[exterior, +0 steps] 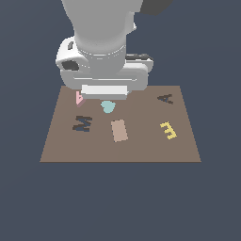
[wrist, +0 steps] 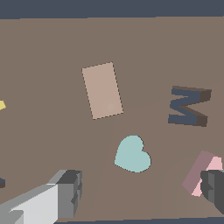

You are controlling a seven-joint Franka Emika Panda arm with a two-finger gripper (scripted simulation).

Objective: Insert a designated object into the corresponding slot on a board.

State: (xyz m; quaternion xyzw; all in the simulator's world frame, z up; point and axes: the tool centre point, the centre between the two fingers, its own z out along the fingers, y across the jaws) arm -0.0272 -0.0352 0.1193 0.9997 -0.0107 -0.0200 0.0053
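The board [exterior: 120, 150] is plain brown, with no pattern. The A piece [exterior: 79, 99] is pink. The A slot [exterior: 165, 99] is near-black, the M is dark navy. The heart [exterior: 108, 107] is teal. The E piece [exterior: 168, 130] is yellow. The rectangle [exterior: 119, 130] is light tan. The arm [exterior: 101, 42] is white-grey; the gripper [wrist: 140, 194] fingers [wrist: 65, 192] are grey. The surroundings are dark slate blue.

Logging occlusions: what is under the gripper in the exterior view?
The pink A piece peeks out under the gripper; most of it is covered. The teal heart sits just below, on the board.
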